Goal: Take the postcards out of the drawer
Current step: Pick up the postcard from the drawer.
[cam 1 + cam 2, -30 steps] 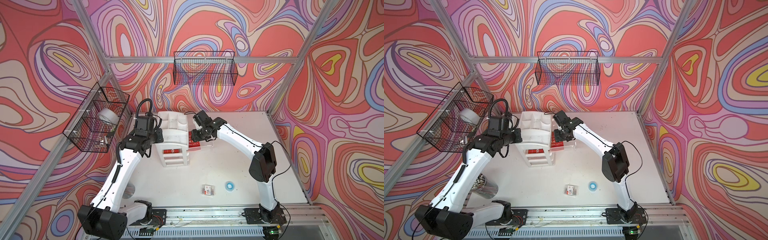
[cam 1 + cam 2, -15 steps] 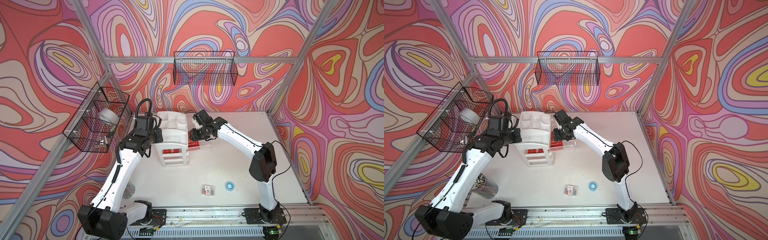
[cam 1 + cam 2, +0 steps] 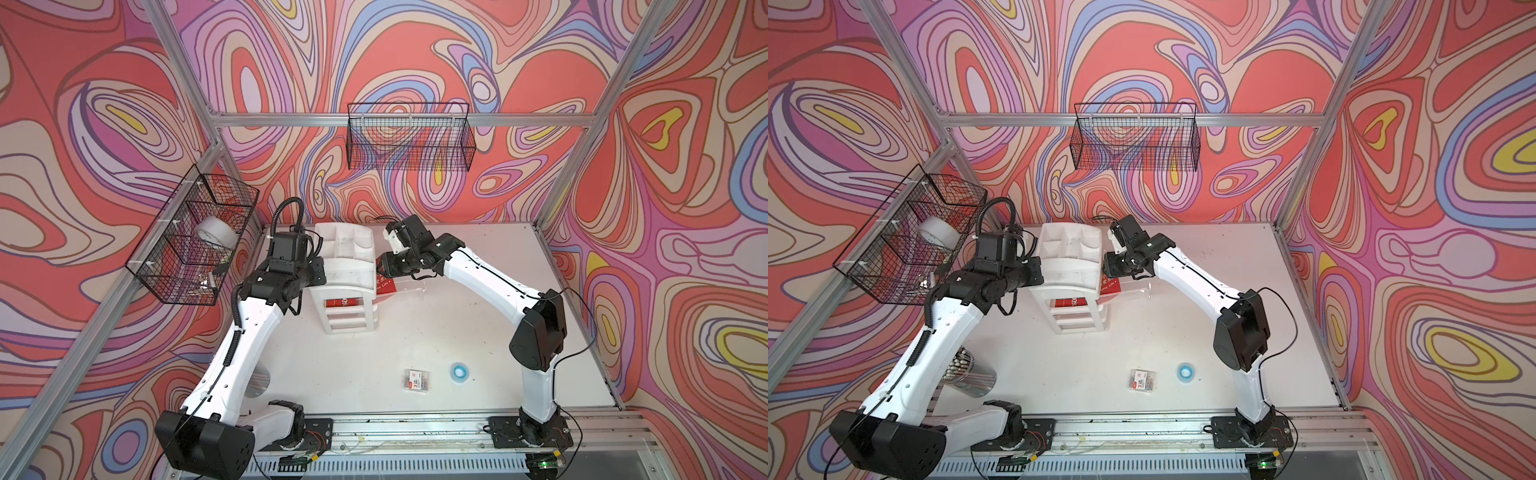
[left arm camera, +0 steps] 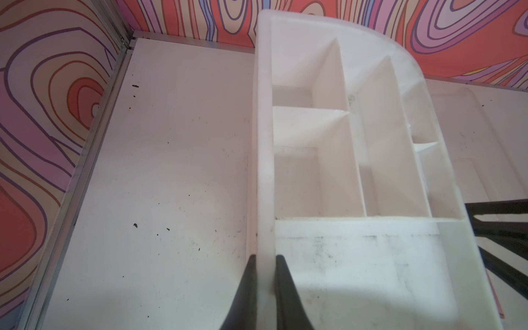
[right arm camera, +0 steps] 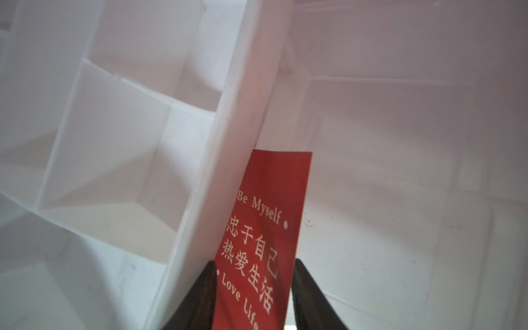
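- Card one: a red postcard (image 5: 268, 200) with white lettering sits tilted between the fingers (image 5: 200, 294) of the right gripper (image 5: 254, 263). It is just beside the outer side wall of the white organiser (image 3: 349, 266) and above a clear plastic tray (image 5: 400, 200).
- Card two: a second red postcard (image 3: 343, 302), marked with a percent sign, lies flat inside the organiser. It shows through the open front at the upper level in both top views. No third card is visible.
- Right fingers: one stands on each side of the card, with a narrow gap on one side. Whether the pads press the card cannot be told.
- Left gripper (image 4: 265, 257): clenched on the organiser's side wall, one finger on each face, which braces the unit.
- Handling: judge the cards to be very light, thin and flexible, with smooth faces. Expect them to bend under side load and to slip from a weak pinch. They will not break, but they crease easily.
- Grip point: pinch across the two flat faces near a free short edge, well in from the corners. For the card inside the organiser, take the edge nearest the opening and draw it straight out, level, so it clears the frame.
- Exclusion: the small clear packet (image 3: 415, 380) near the table front is not a target.
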